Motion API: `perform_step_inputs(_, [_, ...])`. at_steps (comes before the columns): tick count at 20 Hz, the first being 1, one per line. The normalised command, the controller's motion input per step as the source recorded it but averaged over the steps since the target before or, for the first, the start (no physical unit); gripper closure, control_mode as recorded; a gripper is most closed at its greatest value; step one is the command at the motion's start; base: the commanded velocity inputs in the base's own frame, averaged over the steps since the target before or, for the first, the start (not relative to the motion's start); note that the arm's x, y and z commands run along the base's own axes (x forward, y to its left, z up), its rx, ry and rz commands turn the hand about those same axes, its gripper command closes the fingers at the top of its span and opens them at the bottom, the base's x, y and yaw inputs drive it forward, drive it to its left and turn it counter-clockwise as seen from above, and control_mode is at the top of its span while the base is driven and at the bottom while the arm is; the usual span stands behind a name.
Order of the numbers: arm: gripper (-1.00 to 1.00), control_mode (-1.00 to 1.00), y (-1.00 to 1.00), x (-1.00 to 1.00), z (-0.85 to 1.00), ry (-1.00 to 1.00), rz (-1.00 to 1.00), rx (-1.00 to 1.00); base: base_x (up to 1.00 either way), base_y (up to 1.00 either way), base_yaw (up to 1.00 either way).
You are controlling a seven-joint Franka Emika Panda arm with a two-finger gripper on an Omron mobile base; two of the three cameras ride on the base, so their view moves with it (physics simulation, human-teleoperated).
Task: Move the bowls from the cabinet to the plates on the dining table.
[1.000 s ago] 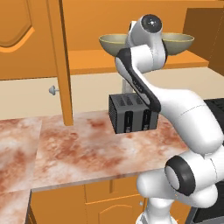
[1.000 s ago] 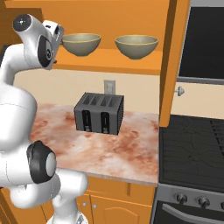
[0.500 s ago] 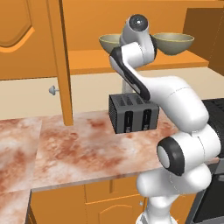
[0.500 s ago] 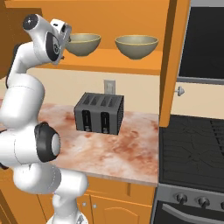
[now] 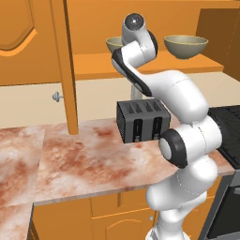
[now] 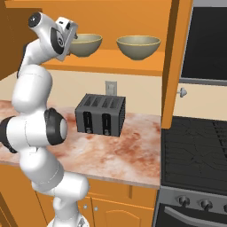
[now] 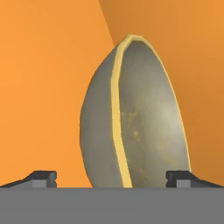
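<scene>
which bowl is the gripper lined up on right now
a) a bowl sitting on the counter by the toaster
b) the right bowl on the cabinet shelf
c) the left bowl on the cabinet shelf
c: the open gripper sits at the left bowl on the cabinet shelf, and the hand view has that bowl's rim between the two fingertips; the right bowl stands apart.
</scene>
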Motion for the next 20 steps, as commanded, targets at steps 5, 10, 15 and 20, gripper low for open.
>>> perform_step_inputs(5, [-1.00, -1.00, 0.00, 0.47, 0.00, 0.00, -0.03, 0.00, 0.00, 0.00, 0.00])
perform_step_inputs(10, [-1.00, -1.00, 0.00, 0.30, -0.04, 0.00, 0.00, 0.00, 0.00, 0.00, 0.00])
perform_step_inputs(15, [-1.00, -1.00, 0.05, 0.05, -0.37, 0.00, 0.00, 0.00, 0.00, 0.00, 0.00])
perform_step_inputs(20, [-1.00, -1.00, 0.23, -0.01, -0.74, 0.00, 0.00, 0.00, 0.00, 0.00, 0.00])
